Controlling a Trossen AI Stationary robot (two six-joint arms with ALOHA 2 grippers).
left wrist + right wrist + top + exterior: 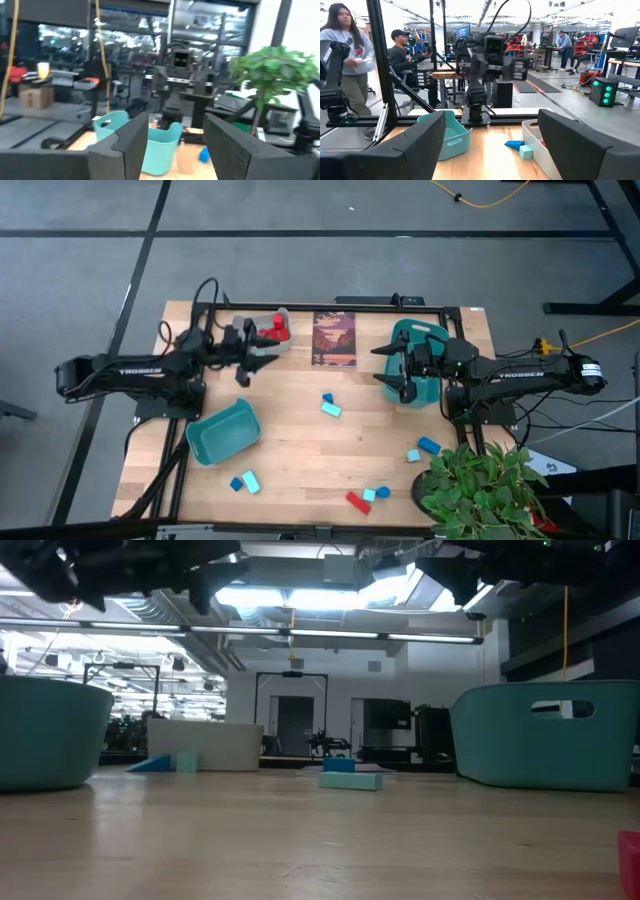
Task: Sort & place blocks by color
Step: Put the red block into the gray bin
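Loose blocks lie scattered across the near and middle table as both arms hover empty above the far half, jaws apart. The next pick likely calls for dropping straight onto one block, fingers astride its short sides, clear of neighbours. A red bar touches a cyan cube near the plant, a pair that may need separating. An angled teal bin sits mid-left. Farther back, the left gripper hangs beside the grey bin holding red blocks; the right gripper is over another teal bin, a dark picture card between.
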